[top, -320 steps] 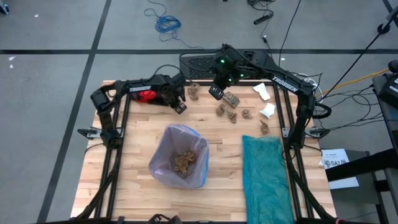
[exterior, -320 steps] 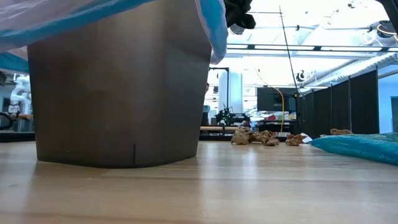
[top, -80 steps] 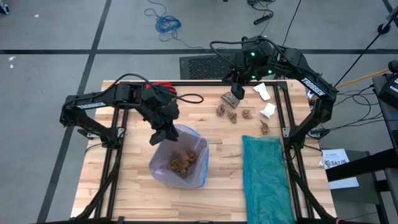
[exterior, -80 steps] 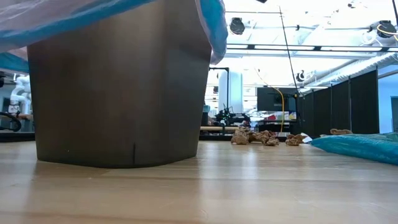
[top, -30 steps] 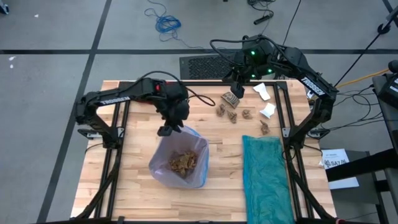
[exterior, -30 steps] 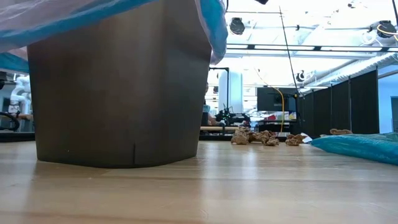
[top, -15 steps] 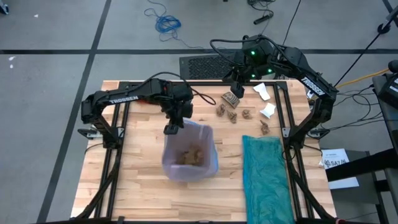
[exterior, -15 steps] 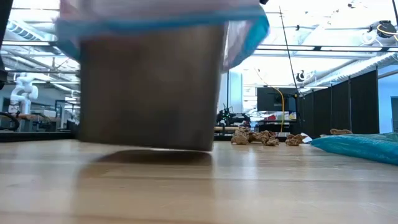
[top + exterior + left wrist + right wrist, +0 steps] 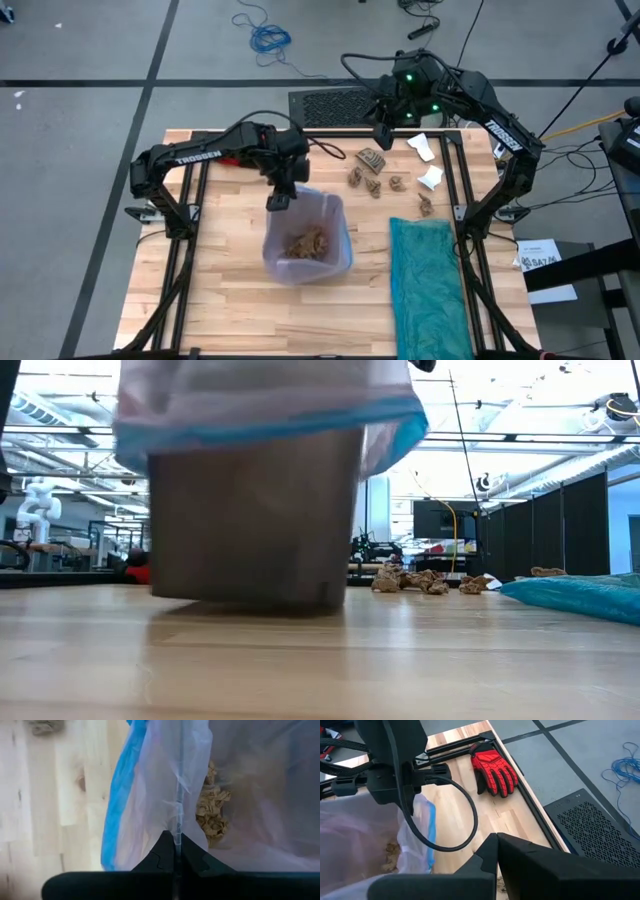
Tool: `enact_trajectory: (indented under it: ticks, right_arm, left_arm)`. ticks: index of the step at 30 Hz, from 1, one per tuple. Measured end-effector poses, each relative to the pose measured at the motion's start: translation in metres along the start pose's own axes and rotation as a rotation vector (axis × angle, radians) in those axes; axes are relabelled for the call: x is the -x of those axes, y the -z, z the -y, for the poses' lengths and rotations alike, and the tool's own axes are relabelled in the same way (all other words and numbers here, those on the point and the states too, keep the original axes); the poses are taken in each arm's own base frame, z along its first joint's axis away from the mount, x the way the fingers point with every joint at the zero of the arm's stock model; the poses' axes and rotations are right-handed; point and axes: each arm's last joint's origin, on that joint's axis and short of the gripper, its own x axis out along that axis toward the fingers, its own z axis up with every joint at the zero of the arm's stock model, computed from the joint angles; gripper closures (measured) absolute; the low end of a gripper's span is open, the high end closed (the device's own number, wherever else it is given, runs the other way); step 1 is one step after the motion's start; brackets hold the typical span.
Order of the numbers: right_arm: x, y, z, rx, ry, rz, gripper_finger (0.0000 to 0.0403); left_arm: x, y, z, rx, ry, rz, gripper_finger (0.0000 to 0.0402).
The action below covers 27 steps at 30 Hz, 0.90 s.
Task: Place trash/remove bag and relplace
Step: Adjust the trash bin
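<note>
Two arms are on my overhead view. My left end effector (image 9: pixel 279 201) sits at the far rim of the bin (image 9: pixel 307 240), its fingers closed on a fold of the bag (image 9: pixel 330 212). The pale liner lines the bin, which stands mid-bench with tan trash (image 9: pixel 309 241) lying at its bottom. More paper lumps (image 9: pixel 372 160) lie loose on the bench (image 9: pixel 225 300) toward the far right, with white scraps (image 9: pixel 431 177) beyond them, and a teal bag (image 9: pixel 430 285) is spread flat along the right side. My right end effector (image 9: pixel 381 137) hangs above the far edge near those lumps, closed on nothing.

From bench level, the bin's brown wall fills the left, with the liner draped over its rim, a blue band along the hem. The loose lumps and the teal bag edge show farther right.

My left wrist camera shows the closed fingers (image 9: pixel 172 851) pinching a pleat of the liner, with crumpled paper inside just past them.

My right wrist camera shows a red glove (image 9: pixel 494 765) at the bench's far corner and my left arm over the bin.

My worry: lumps remain on the bench, so lifting the liner now would strand them. A thin pinch could also slip or tear the film, or drag the light bin along and tip it.
</note>
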Motion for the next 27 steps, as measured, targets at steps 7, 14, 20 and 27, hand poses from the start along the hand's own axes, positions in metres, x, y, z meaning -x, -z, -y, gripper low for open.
enact_trajectory:
  ticks: [7,14,20,27]
  right_arm:
    - [0.000,0.000,0.000,0.000,-0.004,0.000,0.0403]
    - [0.000,0.000,0.000,0.000,-0.004,0.000,0.0403]
    - [0.000,0.000,0.000,-0.030,-0.004,0.000,0.0403]
    - [0.000,0.000,0.000,-0.038,0.001,0.001,0.0399]
  left_arm:
    - [0.003,-0.003,-0.009,0.004,-0.072,0.037,0.0397]
    - [0.007,-0.001,-0.019,0.023,-0.092,0.058,0.0375]
    - [0.008,0.000,-0.021,0.038,-0.096,0.060,0.0309]
    - [0.015,-0.003,-0.019,0.041,-0.101,0.074,0.0256]
